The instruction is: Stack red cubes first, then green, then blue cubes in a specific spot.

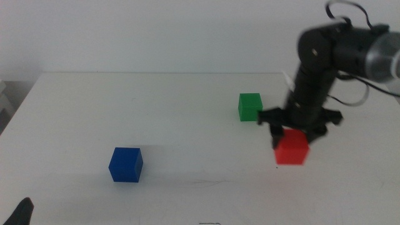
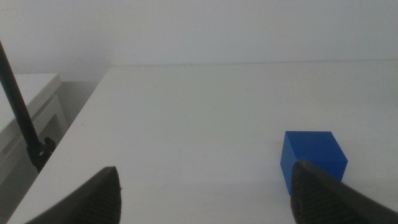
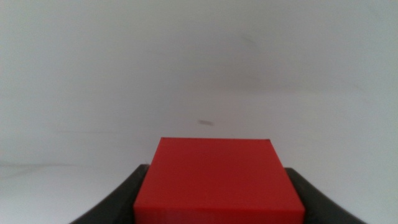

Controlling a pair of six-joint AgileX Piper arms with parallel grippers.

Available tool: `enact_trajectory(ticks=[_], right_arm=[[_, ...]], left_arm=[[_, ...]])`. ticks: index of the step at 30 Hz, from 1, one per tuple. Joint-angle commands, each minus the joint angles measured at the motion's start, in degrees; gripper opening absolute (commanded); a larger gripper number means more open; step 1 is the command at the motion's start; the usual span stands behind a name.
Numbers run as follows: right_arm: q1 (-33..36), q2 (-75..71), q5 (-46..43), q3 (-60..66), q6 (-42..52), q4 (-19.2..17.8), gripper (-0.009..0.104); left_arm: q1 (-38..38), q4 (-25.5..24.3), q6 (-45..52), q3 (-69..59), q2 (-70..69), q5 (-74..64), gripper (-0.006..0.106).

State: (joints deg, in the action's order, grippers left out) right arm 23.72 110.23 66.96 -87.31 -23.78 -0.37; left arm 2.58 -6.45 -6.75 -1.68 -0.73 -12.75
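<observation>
The red cube (image 1: 292,149) sits between the jaws of my right gripper (image 1: 292,134) at the right of the table; in the right wrist view the red cube (image 3: 217,180) fills the gap and the dark fingers (image 3: 124,199) press both its sides. It hangs clear above the table. The green cube (image 1: 250,106) stands just behind and left of it, apart. The blue cube (image 1: 125,164) stands at the front left; it also shows in the left wrist view (image 2: 313,158). My left gripper (image 2: 205,193) is open and empty, waiting at the front left corner (image 1: 19,214).
The white table (image 1: 187,125) meets a white wall at the back. The table's left edge (image 2: 74,124) shows in the left wrist view, with a black rod (image 2: 22,118) and a white ledge beyond it.
</observation>
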Motion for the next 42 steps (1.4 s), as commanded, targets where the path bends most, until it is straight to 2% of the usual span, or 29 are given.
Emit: enact_trajectory(ticks=[1, 4, 12, 23, 28, 42], right_arm=[[2.39, -1.36, 3.82, -6.9, -0.51, -0.54, -0.001], [5.14, 2.93, 7.72, -14.61, -0.88, -0.6, -0.001], [10.69, 11.23, 7.58, -24.7, -3.9, 1.04, -0.001], [14.93, 14.8, 5.96, -24.86, -8.04, 2.04, -0.001], [15.58, 15.94, 4.01, -24.97, -9.59, 3.7, -0.001], [16.12, 16.99, -0.08, -25.37, -11.26, 2.4, 0.0]], left_arm=[[-0.04, 0.56, -0.41, 0.17, -1.2, 4.74, 0.094], [-0.04, 0.56, -0.41, 0.17, -1.2, 4.74, 0.094], [-0.04, 0.61, -0.41, 0.17, -1.2, 4.74, 0.094], [-0.04, 0.61, -0.41, 0.17, -1.2, 4.74, 0.094], [-0.04, 0.61, -0.41, 0.17, -1.2, 4.74, 0.094], [-0.04, 0.56, -0.41, 0.17, -1.2, 4.74, 0.094]])
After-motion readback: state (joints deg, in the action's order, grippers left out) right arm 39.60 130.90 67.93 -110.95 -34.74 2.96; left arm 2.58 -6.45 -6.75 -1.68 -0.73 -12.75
